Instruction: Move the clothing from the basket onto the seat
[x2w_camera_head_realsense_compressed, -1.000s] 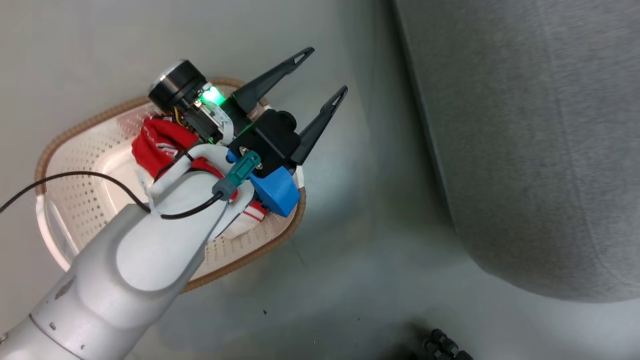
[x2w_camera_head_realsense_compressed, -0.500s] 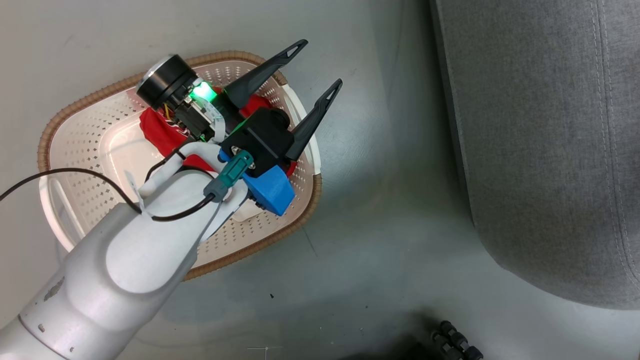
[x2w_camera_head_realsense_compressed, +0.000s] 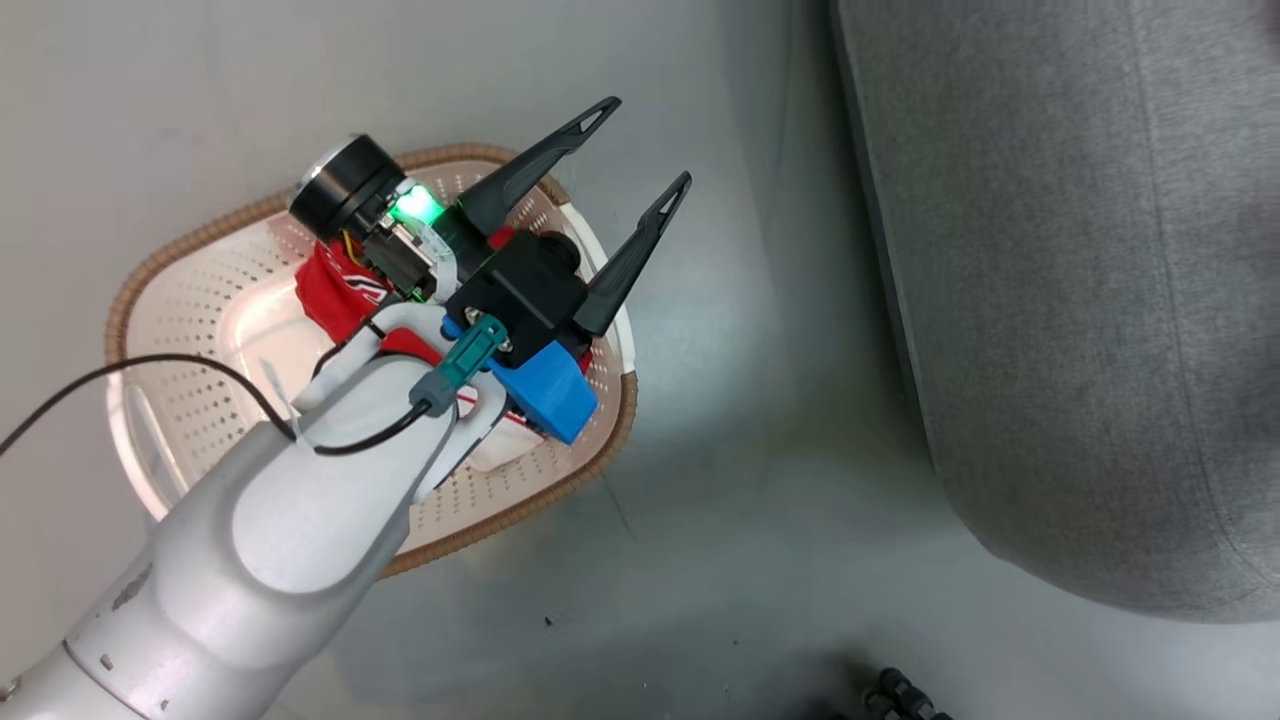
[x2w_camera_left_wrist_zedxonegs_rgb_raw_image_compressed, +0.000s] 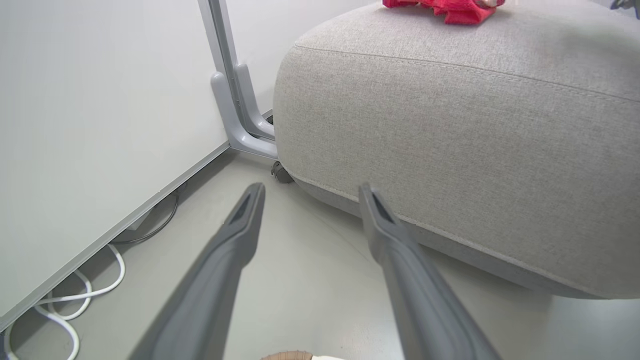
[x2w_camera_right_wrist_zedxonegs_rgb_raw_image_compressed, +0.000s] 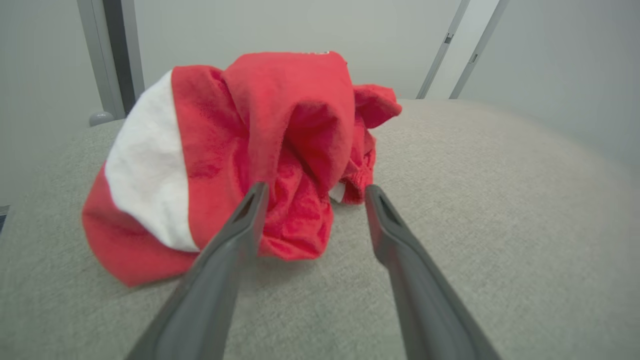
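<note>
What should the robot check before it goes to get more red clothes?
1. Right gripper open, pinching nothing: ok.
2. Red pile lying on the seat: ok.
3. Left gripper open and empty: ok.
4. Basket emptied: not ok, red clothes inside.
5. Left gripper above the basket: ok.
6. How many clothes are left: cannot tell, the arm hides some.
</note>
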